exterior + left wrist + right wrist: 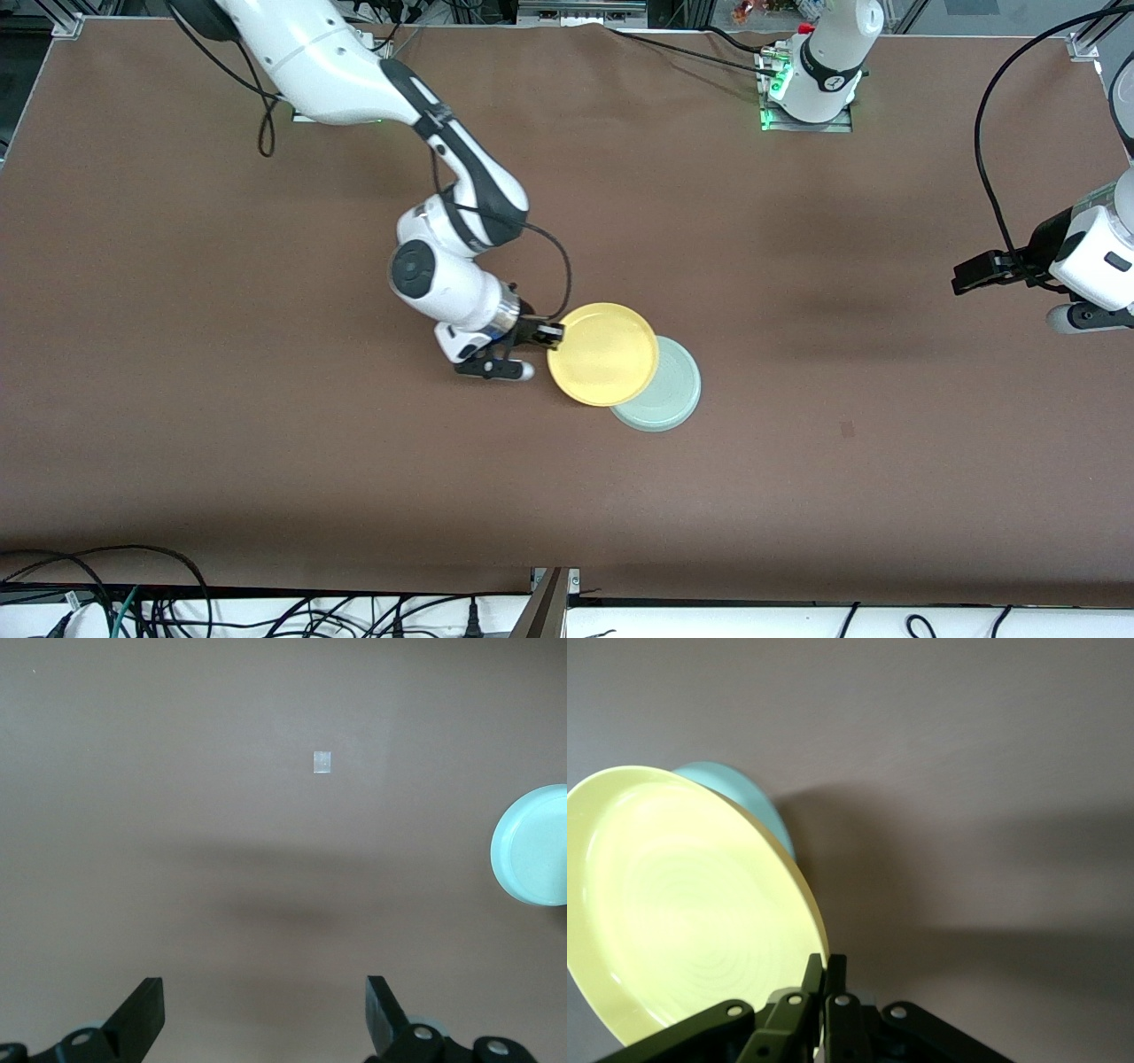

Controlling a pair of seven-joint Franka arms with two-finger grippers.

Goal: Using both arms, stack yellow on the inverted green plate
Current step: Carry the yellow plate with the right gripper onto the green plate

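Note:
My right gripper (551, 334) is shut on the rim of the yellow plate (604, 354) and holds it face up just above the table. The yellow plate overlaps the part of the green plate (673, 394) that lies toward the right arm's end; I cannot tell whether they touch. The green plate lies on the table with its ringed underside up. In the right wrist view the fingers (826, 967) pinch the yellow plate (682, 904), and the green plate (744, 788) peeks out past it. My left gripper (966, 279) waits open and empty over the left arm's end of the table; its wrist view (266, 992) shows the green plate (536, 846) at the edge.
A small pale square mark (323, 763) lies on the brown table (266, 443), also seen in the front view (848, 430). The left arm's base (815, 80) stands at the table's back edge. Cables (133, 602) run along the edge nearest the front camera.

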